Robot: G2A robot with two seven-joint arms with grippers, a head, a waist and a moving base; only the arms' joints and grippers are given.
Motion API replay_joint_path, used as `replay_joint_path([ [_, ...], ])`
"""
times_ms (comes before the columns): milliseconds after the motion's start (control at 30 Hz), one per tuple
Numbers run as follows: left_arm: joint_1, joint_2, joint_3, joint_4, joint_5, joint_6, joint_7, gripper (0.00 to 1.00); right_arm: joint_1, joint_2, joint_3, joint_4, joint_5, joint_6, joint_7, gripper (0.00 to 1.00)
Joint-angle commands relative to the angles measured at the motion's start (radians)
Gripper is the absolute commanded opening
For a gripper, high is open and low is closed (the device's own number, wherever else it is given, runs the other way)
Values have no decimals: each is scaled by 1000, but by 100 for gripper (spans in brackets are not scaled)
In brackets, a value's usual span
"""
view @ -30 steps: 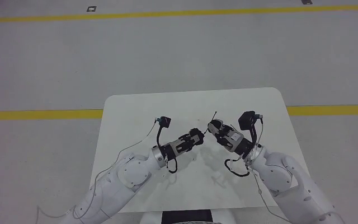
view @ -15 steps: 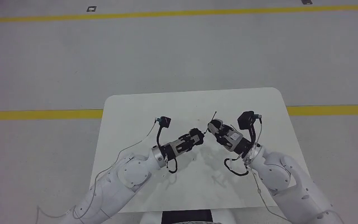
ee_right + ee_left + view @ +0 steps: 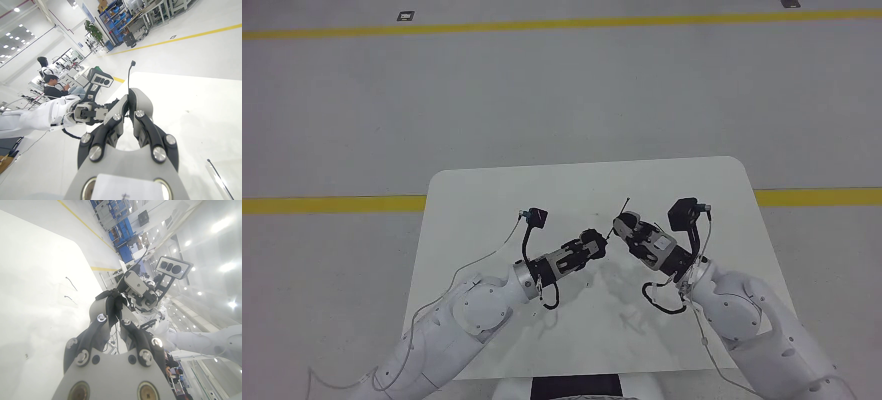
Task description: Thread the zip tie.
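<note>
The right gripper [image 3: 129, 103] is clamping the zip tie [image 3: 129, 79], leaving its head jutting beyond the fingertips, free for threading; the left gripper [image 3: 112, 303], fingers pressed together, is hovering just beside, likely to feed the tail, though I cannot tell whether it is gripping it.

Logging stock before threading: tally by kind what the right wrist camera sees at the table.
Thin black plastic zip ties: 2 (clamped zip tie in the right gripper, loose zip tie lying flat)
Grey-and-black grippers: 2 (left gripper included)
White rounded table: 1
Total: 5
</note>
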Motion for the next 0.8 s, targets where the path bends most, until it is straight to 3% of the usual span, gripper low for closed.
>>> replay_joint_path([
  [0, 0, 0, 0, 0, 0, 0, 0, 0, 0, 0, 1, 0, -1, 0, 2, 0],
  [767, 0, 0, 0, 0, 0, 0, 0, 0, -1, 2, 9, -7, -6, 0, 10, 0],
])
